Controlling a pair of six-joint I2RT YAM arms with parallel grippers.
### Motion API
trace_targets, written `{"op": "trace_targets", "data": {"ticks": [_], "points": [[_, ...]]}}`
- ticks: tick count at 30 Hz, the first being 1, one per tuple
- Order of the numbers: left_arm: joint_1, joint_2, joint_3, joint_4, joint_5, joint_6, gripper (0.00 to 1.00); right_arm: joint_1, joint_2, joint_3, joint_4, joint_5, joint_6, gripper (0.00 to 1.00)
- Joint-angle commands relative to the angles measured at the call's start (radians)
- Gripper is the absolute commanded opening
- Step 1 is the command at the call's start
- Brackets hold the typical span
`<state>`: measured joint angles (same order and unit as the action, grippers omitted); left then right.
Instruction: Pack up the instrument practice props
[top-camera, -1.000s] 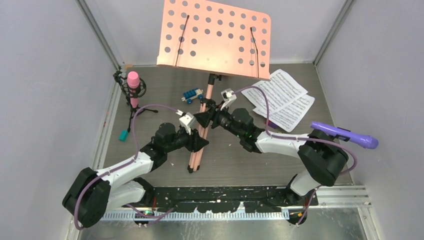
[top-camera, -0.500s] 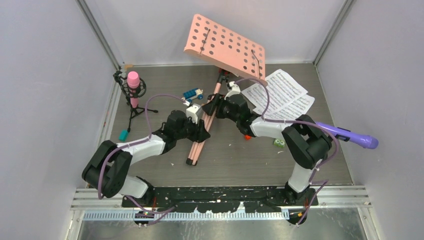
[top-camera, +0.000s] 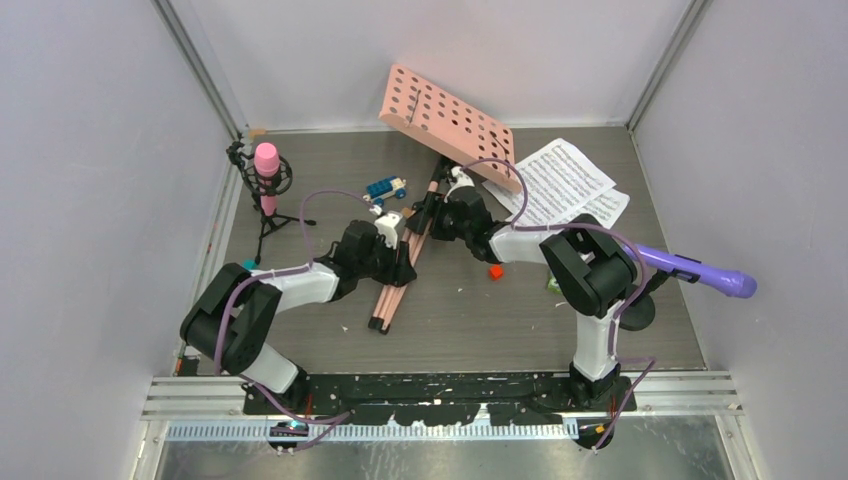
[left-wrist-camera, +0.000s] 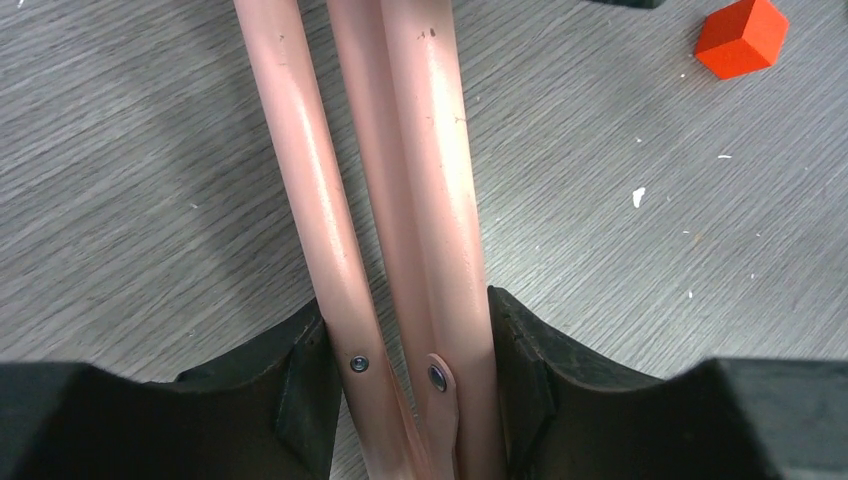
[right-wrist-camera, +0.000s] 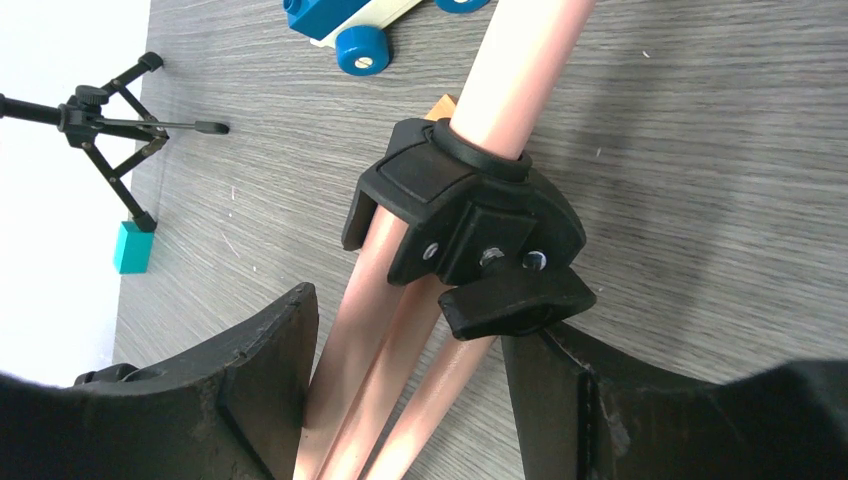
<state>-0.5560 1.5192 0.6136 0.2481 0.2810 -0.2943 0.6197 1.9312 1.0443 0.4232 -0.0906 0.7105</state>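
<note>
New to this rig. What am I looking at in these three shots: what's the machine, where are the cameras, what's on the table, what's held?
Two small robot arms are bolted at the near edge of a table. The wide shot looks down from above and behind them, with the left arm on the left and the right arm on the right. The two close-ups come from a camera on each wrist, with that arm's black jaws along the bottom.

In view are a tilted pink music rack, sheet-music pages, a pink microphone on a black stand, a purple microphone, a blue toy car and a red block.

The left jaws are closed on the rack's folded legs. The right jaws straddle the black clamp higher up. It is unclear whether they grip it.
</note>
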Motion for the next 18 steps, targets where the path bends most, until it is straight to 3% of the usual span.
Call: {"op": "trace_targets", "data": {"ticks": [1, 3, 9, 14, 18], "points": [[-0.035, -0.046, 0.089, 0.062, 0.137, 0.078, 0.21, -0.049, 0.069, 0.057, 0.062, 0.126, -0.15, 0.06], [-0.034, -0.049, 0.099, 0.035, 0.071, 0.067, 0.33, -0.053, 0.09, 0.078, 0.043, 0.106, -0.151, 0.12], [-0.01, -0.007, 0.197, -0.123, -0.036, 0.054, 0.51, -0.052, 0.115, 0.085, 0.054, 0.084, -0.128, 0.13], [-0.008, -0.019, 0.202, -0.144, -0.092, 0.031, 0.67, -0.052, 0.121, 0.094, 0.048, 0.088, -0.128, 0.17], [-0.008, -0.064, 0.196, -0.16, -0.138, 0.012, 0.92, -0.052, 0.128, 0.099, 0.045, 0.086, -0.122, 0.24]]}}
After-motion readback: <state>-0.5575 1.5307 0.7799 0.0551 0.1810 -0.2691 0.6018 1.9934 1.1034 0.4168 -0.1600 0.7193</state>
